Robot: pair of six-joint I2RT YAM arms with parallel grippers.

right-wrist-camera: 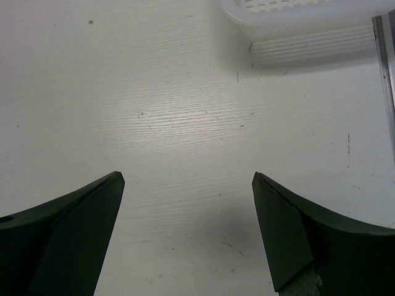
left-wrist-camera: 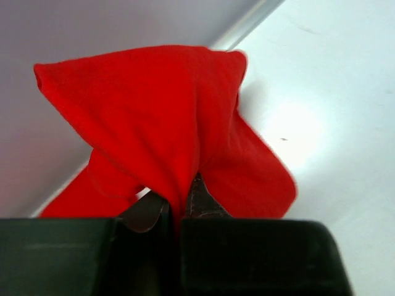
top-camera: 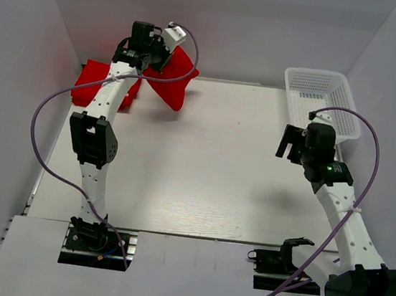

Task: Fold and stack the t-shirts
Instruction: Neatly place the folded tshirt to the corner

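Pinched t-shirt (top-camera: 173,81) above table's (top-camera: 217,172) far-left edge

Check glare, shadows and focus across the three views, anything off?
Top external: sharp, broad glare patch on the table, soft shadow under the right arm. Left wrist: held t-shirt in focus, left fingers dark and blurred, hotspot on the table beyond. Right wrist: table grain crisp, right fingers underexposed, basket casting a shadow.

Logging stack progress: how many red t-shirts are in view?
2. One t-shirt hangs from the left gripper near the far-left corner. A red heap lies at the table's left edge; it may hide more shirts.
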